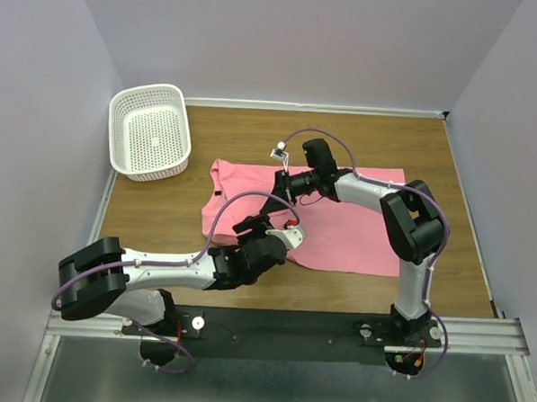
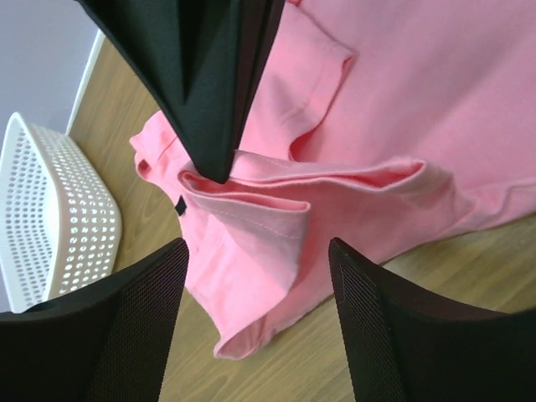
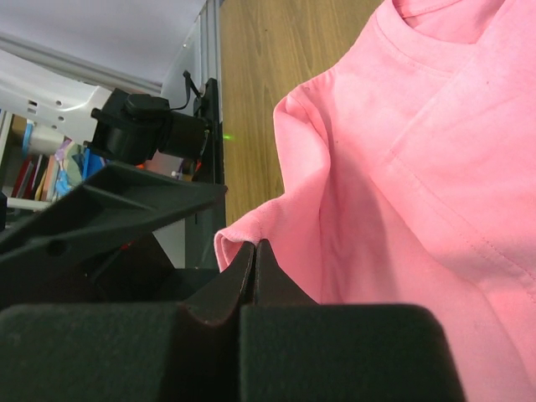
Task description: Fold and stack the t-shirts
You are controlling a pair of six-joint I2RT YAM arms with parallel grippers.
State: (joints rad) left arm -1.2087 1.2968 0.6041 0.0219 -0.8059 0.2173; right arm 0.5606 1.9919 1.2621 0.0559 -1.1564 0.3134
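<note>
T-shirt [image 1: 339, 236] [image 2: 419, 100] [image 3: 419, 167]: pink, lies mostly flat approx mid-tabletop, a bit nearer the near edge than the far one. Its collar end faces the left edge and the rest is spread out toward the right edge. The left part is rucked up into soft folds, w/ a small dark label [image 2: 180, 203] showing by the neck.

Right gripper [image 1: 285, 186] [image 2: 219, 172] [image 3: 254, 251]: fingers pressed together, pinching a raised fold of the t-shirt near the collar end (the cloth peaks up right at the tips). Its arm reaches in from the right side, across the shirt.

Left gripper [image 1: 269, 224] [image 2: 255, 251]: fingers [image 2: 134, 318] spread wide, nothing between them. It hangs over the shirt's near-left part, just beside the right gripper. Can't tell if its tips touch the cloth.

Basket [image 1: 148, 170] [image 2: 50, 209]: white, perforated plastic, sits in the far-left corner, apart from the shirt.

Tabletop [image 1: 388, 144]: wood-grain, bare strips round the shirt on all sides.
</note>
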